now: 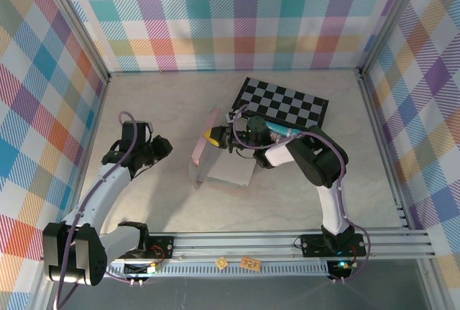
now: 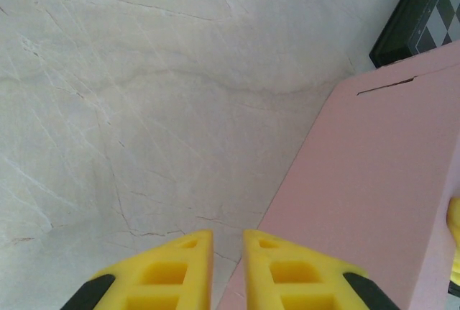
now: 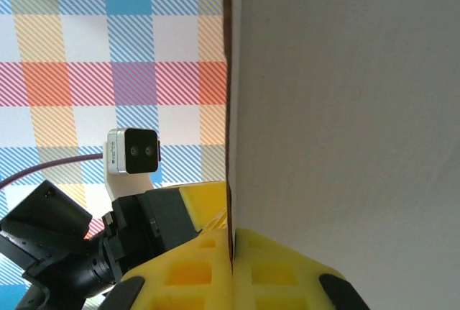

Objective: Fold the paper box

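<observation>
At table centre the paper box (image 1: 228, 172) sits half-formed, one pink panel upright. The right gripper (image 1: 215, 137) pinches that panel's edge; the left gripper (image 1: 165, 149), at its 9 o'clock, is nearly closed and empty. Likely next: push the wall square along its crease.

left tool (image 2: 228, 238) raised, fingers a slit apart; right tool (image 3: 231, 236) clamped tight, arm bent leftward.

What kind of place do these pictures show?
Probably a robot test cell, not a home or shop: plaid walls close in a table, a left arm and a right arm are bolted to a metal rail at its near edge, and a checkered board lies on it.
</observation>
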`<state>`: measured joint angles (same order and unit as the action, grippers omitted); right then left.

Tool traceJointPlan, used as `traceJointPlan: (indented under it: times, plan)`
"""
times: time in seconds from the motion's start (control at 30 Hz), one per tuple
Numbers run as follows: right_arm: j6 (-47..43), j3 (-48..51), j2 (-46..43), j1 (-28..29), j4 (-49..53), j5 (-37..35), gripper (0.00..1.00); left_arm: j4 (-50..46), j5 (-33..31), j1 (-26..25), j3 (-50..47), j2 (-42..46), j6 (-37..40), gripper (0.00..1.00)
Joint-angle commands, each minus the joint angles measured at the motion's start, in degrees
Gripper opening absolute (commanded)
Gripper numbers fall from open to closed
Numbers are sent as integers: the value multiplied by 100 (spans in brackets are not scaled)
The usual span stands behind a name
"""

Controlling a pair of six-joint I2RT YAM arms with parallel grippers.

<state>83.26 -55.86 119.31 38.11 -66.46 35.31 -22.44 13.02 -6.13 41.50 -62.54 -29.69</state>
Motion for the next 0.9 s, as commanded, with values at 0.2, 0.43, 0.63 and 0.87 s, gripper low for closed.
traceJointPlan:
  times: [0.2, 0.43, 0.63, 0.87]
  plan:
    - [-266, -17, 154, -178, 318, 177, 0, -332, 217, -692, -572, 795, 369, 17]
    - [-173, -207, 274, -260, 448, 264, 0, -7, 96, -1075, -1506, 1904, 417, 18]
    - [-105, -364, 337, -292, 463, 275, 0, 596, 50, -1698, -1849, 1918, 693, 25]
    - [31, -362, 330, -322, 335, 173, 0, 1651, -125, -2081, -1973, 1413, 762, 31]
